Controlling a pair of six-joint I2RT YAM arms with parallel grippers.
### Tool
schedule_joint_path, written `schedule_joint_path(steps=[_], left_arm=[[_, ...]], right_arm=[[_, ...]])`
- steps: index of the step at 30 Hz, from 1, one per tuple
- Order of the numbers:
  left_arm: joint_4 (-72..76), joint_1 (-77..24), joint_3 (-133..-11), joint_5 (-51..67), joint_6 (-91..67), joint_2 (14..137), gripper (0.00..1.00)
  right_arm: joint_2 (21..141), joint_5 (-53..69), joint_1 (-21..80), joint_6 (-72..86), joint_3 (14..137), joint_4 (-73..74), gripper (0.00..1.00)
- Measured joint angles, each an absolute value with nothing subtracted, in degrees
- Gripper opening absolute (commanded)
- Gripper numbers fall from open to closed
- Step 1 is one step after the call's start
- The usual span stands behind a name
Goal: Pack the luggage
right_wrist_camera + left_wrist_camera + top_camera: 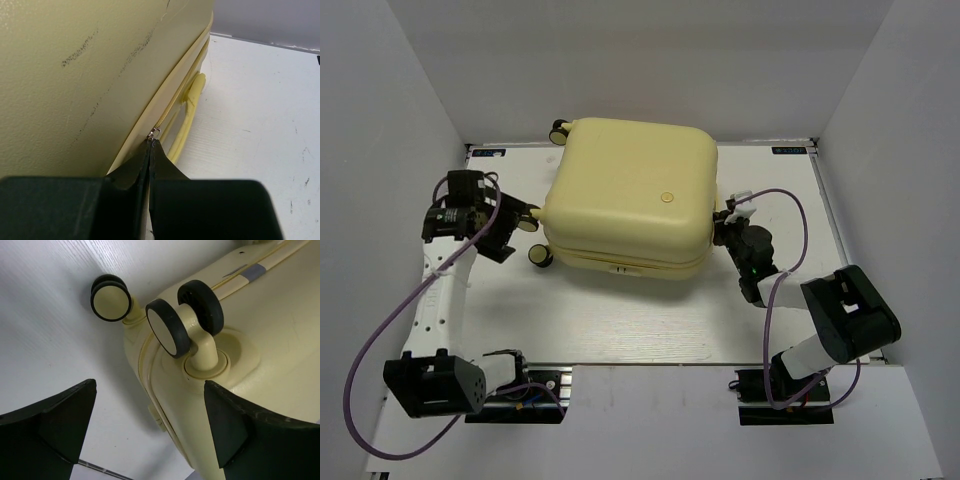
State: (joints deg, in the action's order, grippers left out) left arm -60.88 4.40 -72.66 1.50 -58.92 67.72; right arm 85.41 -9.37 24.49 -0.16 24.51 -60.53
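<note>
Evidently zipping was underway — luggage (630, 190) closed on the table (620, 320), right gripper (151, 142) pinching the zipper pull (153, 131), left gripper (150, 390) spread beside a wheel (167, 327) — next calling for a steady drag along the seam.

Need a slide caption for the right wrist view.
Right gripper shut on the small metal zipper pull at the luggage seam, white table beside.
</note>
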Motion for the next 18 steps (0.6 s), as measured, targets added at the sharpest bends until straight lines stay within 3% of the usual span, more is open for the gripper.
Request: schedule_joint_path(steps=[11, 15, 18], left_arm=[[-56.27, -5.19, -74.96, -10.07, -70.52, 77.62, 0.94], [-55.37, -6.37, -76.27, -12.21, -71.77, 79.81, 0.82], [-54.87, -6.94, -76.36, -13.10, -72.82, 81.23, 0.65]], right_arm=[[84.64, -8.54, 24.49, -1.63, 24.08, -60.10, 0.00], [84.16, -8.36, 24.49, -1.85, 23.75, -59.92, 0.00], [84.05, -8.36, 24.49, -1.85, 23.73, -59.86, 0.00]])
